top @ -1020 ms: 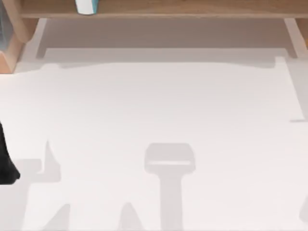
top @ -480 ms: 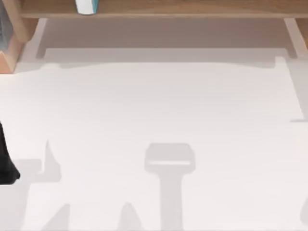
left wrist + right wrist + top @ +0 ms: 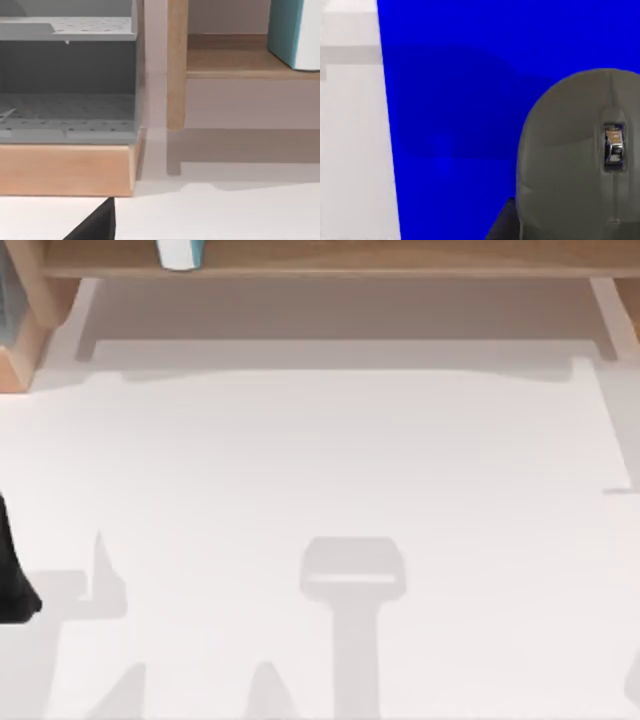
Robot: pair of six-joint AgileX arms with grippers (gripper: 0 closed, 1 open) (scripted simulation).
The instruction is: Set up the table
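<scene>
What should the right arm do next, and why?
Probably lower the grey mouse onto the blue mat and release it: the mouse is held in the right gripper, above the mat. The left arm sits parked at the table's left edge.

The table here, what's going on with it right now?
The right gripper is holding a mouse. The white table is bare in front of the wooden shelf, where a white and teal container stands. The left arm sits at the table's left edge, facing a grey rack. The right wrist view looks onto the grey computer mouse above a blue mat.
</scene>
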